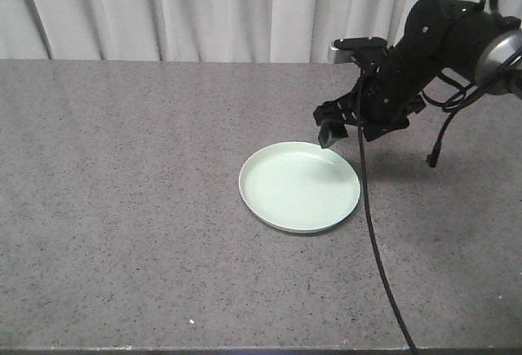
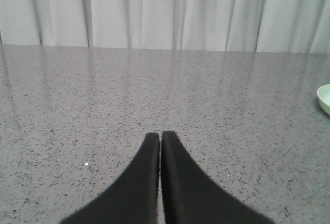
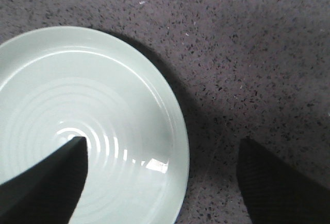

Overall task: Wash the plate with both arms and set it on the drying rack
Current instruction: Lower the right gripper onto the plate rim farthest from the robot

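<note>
The pale mint-green plate [image 1: 299,185] lies flat on the grey speckled counter, a little right of the middle. My right gripper [image 1: 347,130] hovers over the plate's far right rim. In the right wrist view this gripper [image 3: 162,147] is open, with one finger over the inside of the plate [image 3: 93,116] and the other over bare counter, so the rim lies between them. My left gripper [image 2: 161,135] is shut with nothing in it, low over bare counter. Only a sliver of the plate [image 2: 325,98] shows at that view's right edge. The drying rack is out of view.
The grey speckled counter [image 1: 122,208] ends at a white curtain [image 1: 204,12] at the back and at a front edge along the bottom. A black cable [image 1: 375,241] hangs from the right arm and runs across the counter to the front edge.
</note>
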